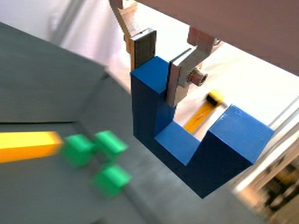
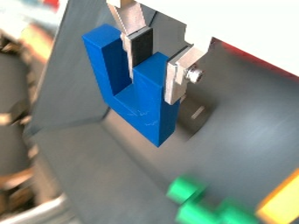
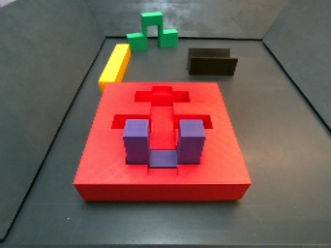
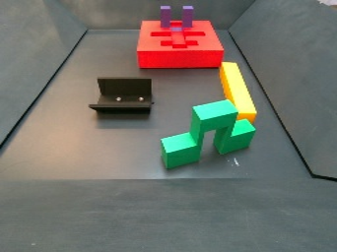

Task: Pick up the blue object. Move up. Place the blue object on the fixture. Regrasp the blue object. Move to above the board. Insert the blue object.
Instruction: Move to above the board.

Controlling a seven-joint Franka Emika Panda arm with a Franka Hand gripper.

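Gripper (image 1: 167, 63) high above floor, out of both side views — fingers clamped on one prong of the blue object (image 1: 193, 140), its U hanging tilted. Fixture (image 4: 122, 95) bare, board (image 3: 220, 165) w/ purple block (image 3: 159, 141).

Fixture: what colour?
Dark brown-black fixture, clearest in a side view. Gripper holds the blue object.

Lab test cell, by the look of it. Dark grey floor (image 4: 79, 148) walled by slanted grey panels. Bare coloured blocks only: red board (image 3: 162, 165) with purple block, yellow bar (image 3: 115, 64), green block (image 4: 204, 133), dark fixture (image 4: 122, 95). Gripper (image 1: 166, 66) overhead, clamped on the blue object (image 1: 193, 140).
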